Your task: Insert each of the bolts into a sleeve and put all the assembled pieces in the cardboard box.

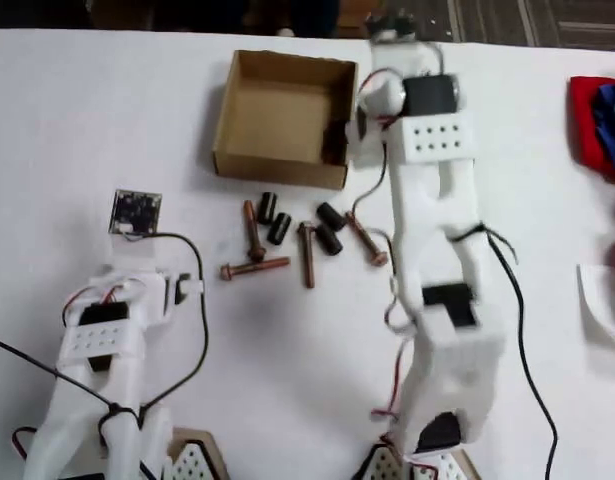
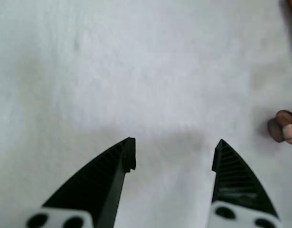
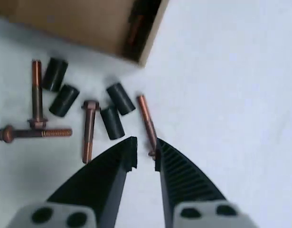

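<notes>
The right gripper [image 3: 145, 151] was empty and only narrowly open, with the end of one bolt [image 3: 146, 121] at its fingertips. The sleeves [image 3: 112, 122] lay just beyond, and the cardboard box [image 3: 65, 23] farther ahead. The left gripper [image 2: 174, 154] was wide and empty, with another bolt [image 2: 282, 127] near it. With so small a gap, I think the right jaws could push the bolt away and not catch it.

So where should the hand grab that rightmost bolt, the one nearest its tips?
Probably by the middle of the shank of the rightmost bolt, coming straight down with the right hand closing across it. It lies flat on the table, and a black sleeve crowds its headless end.
</notes>
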